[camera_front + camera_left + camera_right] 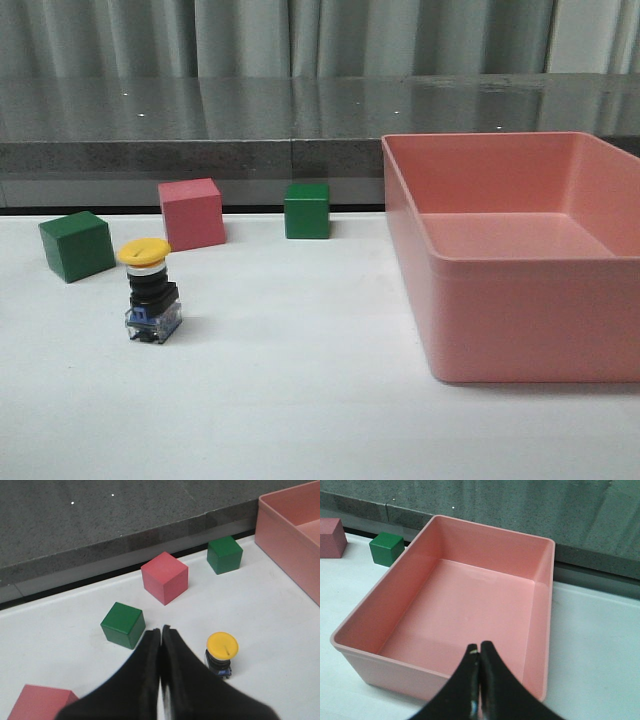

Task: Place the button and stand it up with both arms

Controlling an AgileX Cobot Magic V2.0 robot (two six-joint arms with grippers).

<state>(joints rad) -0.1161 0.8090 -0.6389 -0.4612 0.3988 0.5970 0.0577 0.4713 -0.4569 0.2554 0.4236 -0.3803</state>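
The button stands upright on the white table at the left, yellow cap on top, black body and blue-clear base below. It also shows in the left wrist view. My left gripper is shut and empty, raised above the table, with the button beside it and apart from it. My right gripper is shut and empty, over the near wall of the pink bin. Neither gripper shows in the front view.
A large empty pink bin fills the right side. Behind the button stand a green cube, a pink cube and a second green cube. Another pink cube lies near the left gripper. A dark ledge runs along the back.
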